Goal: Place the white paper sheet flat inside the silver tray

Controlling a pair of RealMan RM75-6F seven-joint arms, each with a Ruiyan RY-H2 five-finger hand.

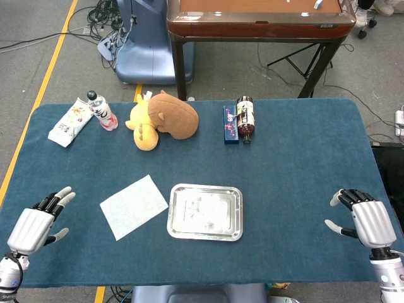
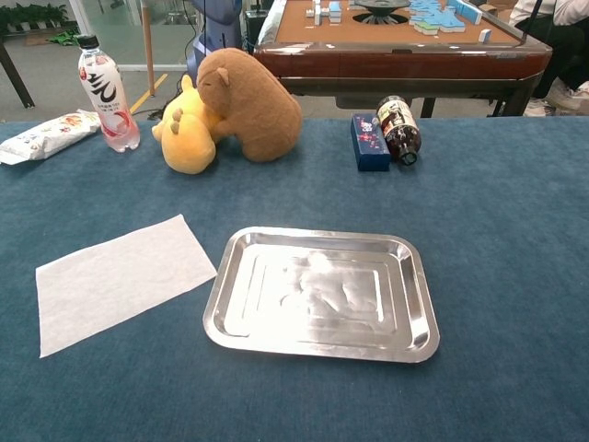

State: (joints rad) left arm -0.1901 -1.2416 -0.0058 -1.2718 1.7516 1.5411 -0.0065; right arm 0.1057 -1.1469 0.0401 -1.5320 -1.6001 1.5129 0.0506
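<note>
Blue-cloth table [image 1: 297,170] – grey floor [image 1: 57,38], yellow line [image 1: 47,69], cables [image 1: 104,12].

The head view looks steeply down from above the near edge of the tabletop [image 1: 303,164], taking in its whole blue surface and the floor beyond. The chest view sits lower and nearer, facing down at a slant across the silver tray [image 2: 419,304]. Both share the tray and the things behind it
</note>
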